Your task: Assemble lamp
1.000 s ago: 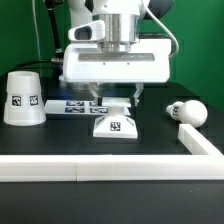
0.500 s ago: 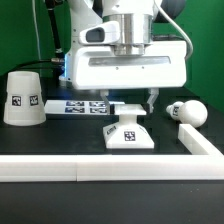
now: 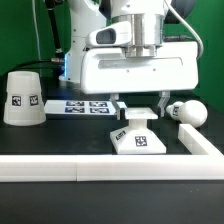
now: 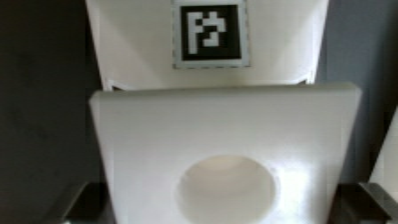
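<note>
— Worktop (image 3: 60,140) first: what is it like?

— Black and flat. Over its middle hangs the arm (image 3: 135,62), whose broad white housing fills much of the exterior view.

— And the long white piece?

— That is a rail (image 3: 100,169). It runs along the near edge, then turns back along the exterior view's right side.

— Where are the lamp parts?

— The shade (image 3: 22,97) stands wide end down at the exterior view's left, well apart from the rest, with a tag facing the camera. The base (image 3: 138,138) sits right under the arm, near the rail's corner and turned at a slight angle to it. I cannot tell whether it lies fully flat on the worktop. In the wrist view it fills the picture, with a tag at the far end and a round hole nearer the fingers.

— What lies behind it?

— The marker board (image 3: 85,105) lies flat between the shade and the arm.

— And the bulb?

— The bulb (image 3: 188,110) lies on its side at the exterior view's right, just beside the rail's side run. Its round head points right, and it is apart from the base.

— And the claw?

— The claw (image 3: 140,104) is lowered over the base's rear part, fingers spread wide, one on each side. The wrist view shows both dark fingertips (image 4: 86,206) against the base's edges, so it grips the base.
</note>
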You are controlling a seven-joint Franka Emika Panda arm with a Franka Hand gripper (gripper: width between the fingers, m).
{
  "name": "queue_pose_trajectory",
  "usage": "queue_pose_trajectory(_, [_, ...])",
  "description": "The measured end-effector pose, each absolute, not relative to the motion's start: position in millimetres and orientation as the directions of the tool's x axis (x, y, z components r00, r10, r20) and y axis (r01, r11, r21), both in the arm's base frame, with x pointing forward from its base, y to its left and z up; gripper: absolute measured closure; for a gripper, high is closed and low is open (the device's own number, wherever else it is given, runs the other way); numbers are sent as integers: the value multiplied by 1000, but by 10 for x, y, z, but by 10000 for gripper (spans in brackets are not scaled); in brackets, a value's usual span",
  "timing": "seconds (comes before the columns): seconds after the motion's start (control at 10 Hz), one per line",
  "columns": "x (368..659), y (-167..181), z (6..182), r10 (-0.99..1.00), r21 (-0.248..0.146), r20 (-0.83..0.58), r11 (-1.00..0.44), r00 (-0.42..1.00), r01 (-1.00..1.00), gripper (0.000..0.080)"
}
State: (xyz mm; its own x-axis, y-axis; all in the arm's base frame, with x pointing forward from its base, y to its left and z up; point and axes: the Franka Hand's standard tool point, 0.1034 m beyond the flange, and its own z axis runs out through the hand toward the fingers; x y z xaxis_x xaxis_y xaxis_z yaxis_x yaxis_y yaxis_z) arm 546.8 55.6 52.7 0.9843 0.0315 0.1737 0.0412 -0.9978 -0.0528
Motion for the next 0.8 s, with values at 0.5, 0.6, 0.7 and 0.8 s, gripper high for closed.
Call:
queue_pose_trajectory(0.5, [5809, 722, 528, 52, -58, 213, -996, 976, 65, 263])
queue_pose_trajectory(0.6, [5881, 765, 531, 56, -59, 222, -996, 973, 71, 262])
queue_pose_trajectory(0.7, [5924, 839, 529, 66, -60, 228, -995, 971, 82, 262])
queue_pose_trajectory(0.8, [5953, 908, 531, 71, -62, 232, -994, 970, 88, 262])
